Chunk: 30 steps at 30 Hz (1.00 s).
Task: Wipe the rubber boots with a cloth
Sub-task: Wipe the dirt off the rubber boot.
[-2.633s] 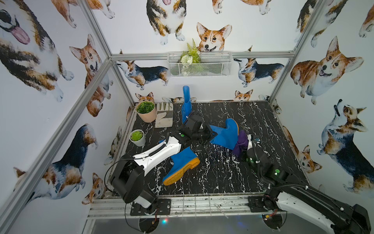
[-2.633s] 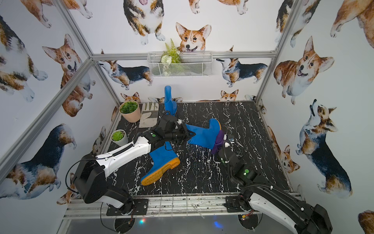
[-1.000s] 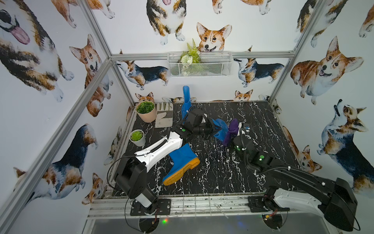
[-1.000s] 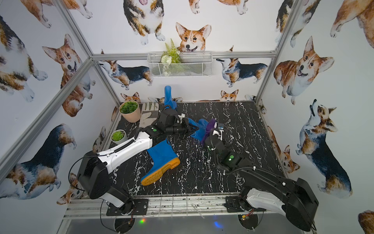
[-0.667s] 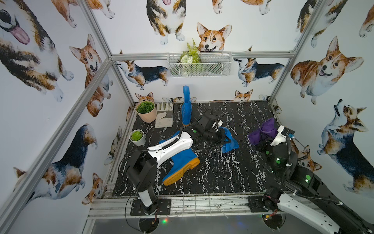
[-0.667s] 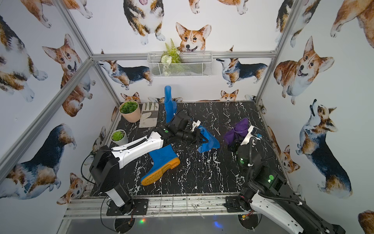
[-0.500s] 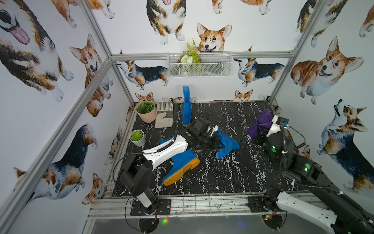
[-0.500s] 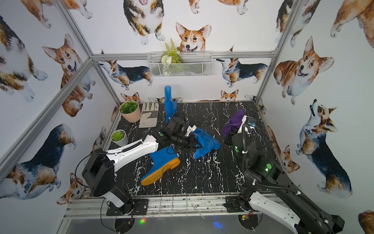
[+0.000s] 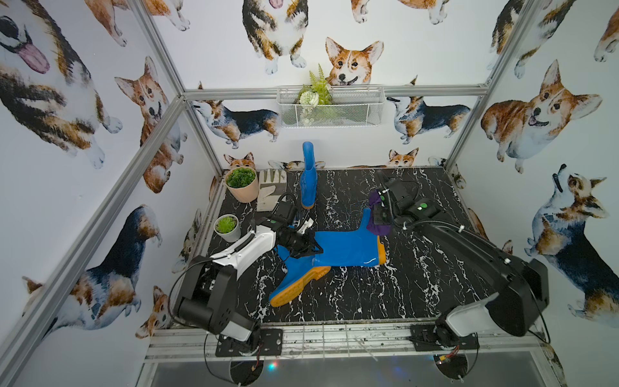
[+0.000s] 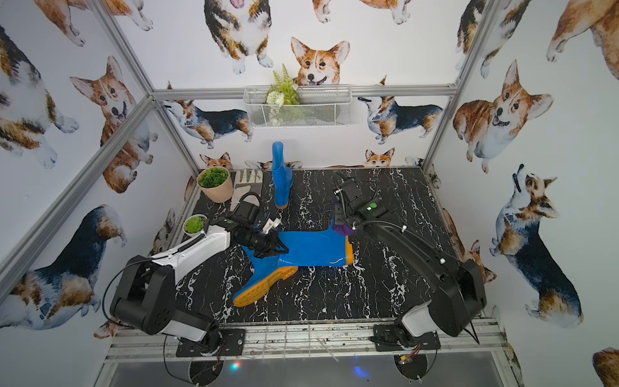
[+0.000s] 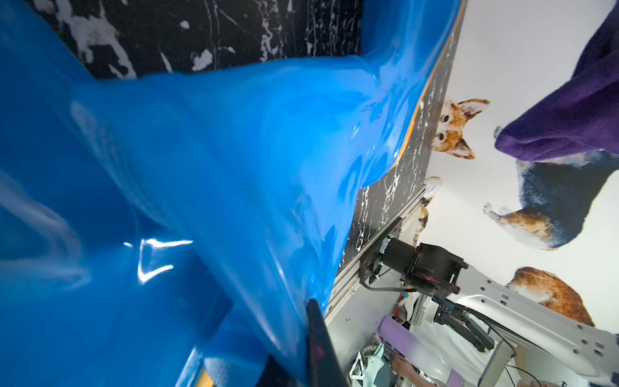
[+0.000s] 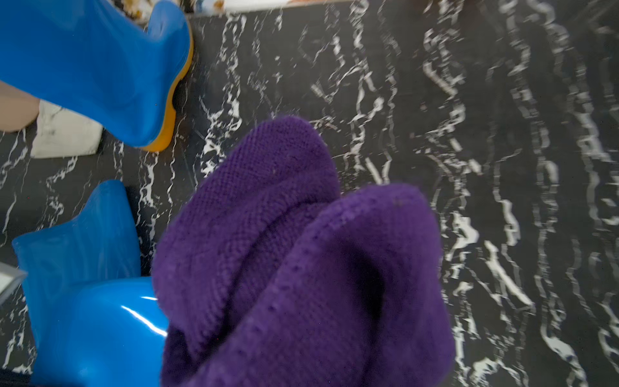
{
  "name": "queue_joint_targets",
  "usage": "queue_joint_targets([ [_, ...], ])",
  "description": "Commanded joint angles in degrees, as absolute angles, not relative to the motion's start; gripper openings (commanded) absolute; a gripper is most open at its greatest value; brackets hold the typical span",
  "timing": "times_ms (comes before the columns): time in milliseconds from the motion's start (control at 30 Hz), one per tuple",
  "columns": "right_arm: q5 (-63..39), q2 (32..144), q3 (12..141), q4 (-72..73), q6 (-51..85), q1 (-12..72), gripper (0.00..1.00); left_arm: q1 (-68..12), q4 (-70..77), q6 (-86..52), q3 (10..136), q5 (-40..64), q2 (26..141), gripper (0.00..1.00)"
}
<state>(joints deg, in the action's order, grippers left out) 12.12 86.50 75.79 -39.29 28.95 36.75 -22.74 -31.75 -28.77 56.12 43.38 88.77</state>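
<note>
My left gripper (image 9: 308,247) (image 10: 275,249) is shut on the shaft rim of a glossy blue rubber boot (image 9: 348,248) (image 10: 313,248). That boot is held sideways with its orange sole facing right. Blue rubber fills the left wrist view (image 11: 217,174), with one dark finger (image 11: 318,345) against it. A second boot (image 9: 296,278) (image 10: 259,283) lies beneath, on its side. A third boot (image 9: 308,177) (image 12: 100,67) stands upright at the back. My right gripper (image 9: 377,219) is shut on the purple cloth (image 9: 376,228) (image 10: 342,229) (image 12: 284,268), which rests against the held boot's toe (image 12: 93,311). The cloth hides the right fingers.
A pale work glove (image 9: 270,191) lies beside a pink plant pot (image 9: 242,186) at the back left. A small white pot (image 9: 227,228) stands by the left wall. A wire basket (image 9: 330,109) hangs on the back wall. A metal rail (image 9: 335,338) edges the front.
The left arm has swung the held boot round so it lies sideways with the sole to the right. The right gripper has brought the cloth from the back right down onto the boot's toe.
</note>
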Motion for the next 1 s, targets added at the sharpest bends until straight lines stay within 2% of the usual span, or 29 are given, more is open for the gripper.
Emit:
queue_joint_targets([
  [0, 7.6, 92.0, 77.9, -44.4, 26.0, 36.1, 0.0, -23.9, -33.1, -24.1, 60.8, 43.9, 92.8, 0.0],
  [267, 2.1, 90.8, 76.1, -49.0, 21.2, 33.1, 0.0, -27.9, -33.9, -20.8, 69.1, 41.9, 99.9, 0.0],
  [400, -2.5, 97.5, 83.3, -56.5, 14.8, 33.2, 0.0, -28.4, -34.1, -19.8, 69.3, 40.5, 100.4, 0.0],
  [567, -1.5, 106.3, 90.9, -61.7, 10.8, 33.0, 0.0, -28.4, -34.1, -20.0, 67.9, 39.2, 99.7, 0.0],
  [733, 7.7, 115.8, 100.5, -69.0, 6.6, 29.8, 0.0, -28.8, -34.8, -20.6, 66.5, 39.0, 98.4, 0.0],
  [967, 17.8, 121.3, 112.9, -70.0, 8.3, 23.0, 0.0, -30.1, -35.9, -21.2, 66.0, 37.4, 96.9, 0.0],
])
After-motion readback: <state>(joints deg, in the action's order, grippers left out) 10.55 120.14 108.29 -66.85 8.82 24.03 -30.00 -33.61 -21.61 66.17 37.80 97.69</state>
